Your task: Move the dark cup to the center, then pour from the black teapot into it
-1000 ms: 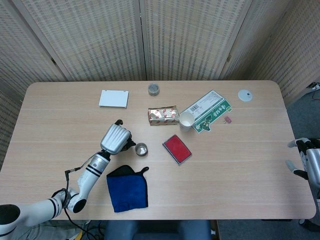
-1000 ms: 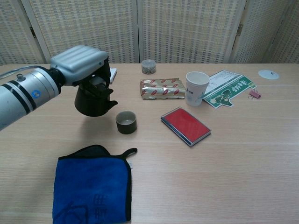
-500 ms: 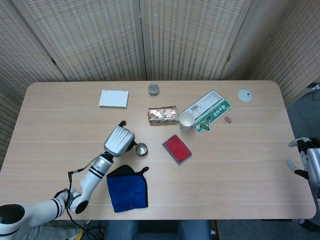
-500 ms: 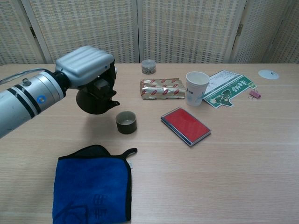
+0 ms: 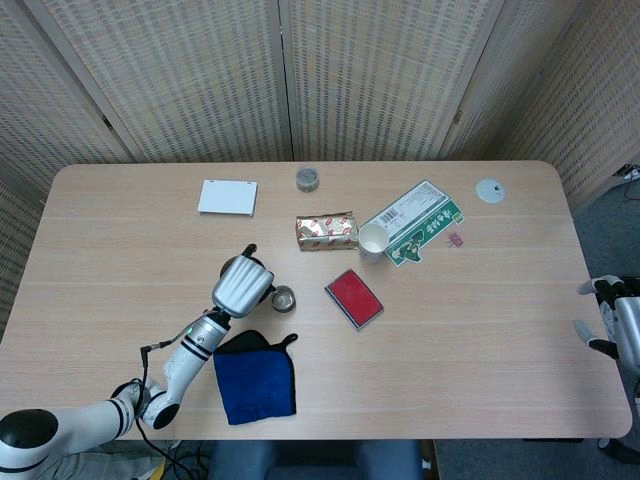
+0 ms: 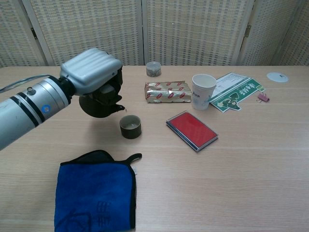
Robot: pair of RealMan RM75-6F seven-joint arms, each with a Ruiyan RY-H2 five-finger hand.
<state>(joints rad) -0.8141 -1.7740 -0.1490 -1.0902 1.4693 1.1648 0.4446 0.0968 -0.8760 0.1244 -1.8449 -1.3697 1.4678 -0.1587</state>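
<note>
You are holding the round black teapot (image 6: 99, 102) in your left hand (image 6: 91, 70), fingers wrapped over its top and handle side, lifted clear of the pale wooden bench (image 6: 231, 159). The small dark olive cup (image 6: 130, 126) is standing upright on the bench just right of and below the teapot, roughly mid-bench in the head view, so the moving step is looking done and you are into the pour.

The teapot's short spout (image 6: 119, 107) is pointing toward the right of the chest view, at the dark cup, and is sitting just above and left of the cup's rim, not touching it. The teapot's body is tilting slightly spout-down; its handle-to-spout axis is running roughly left-right across the bench. A thin trickle is just starting at the spout, and I cannot tell what is in the cup. Judging from this, what is left is holding the tilt while liquid runs into the cup, then levelling and setting the pot down.

Your right hand (image 5: 612, 318) is sitting off the right edge of the bench, well apart from everything, holding nothing; how far its fingers are spread I cannot tell.

A folded blue cloth (image 6: 95, 193) is lying near the cup, on your side of it.
</note>
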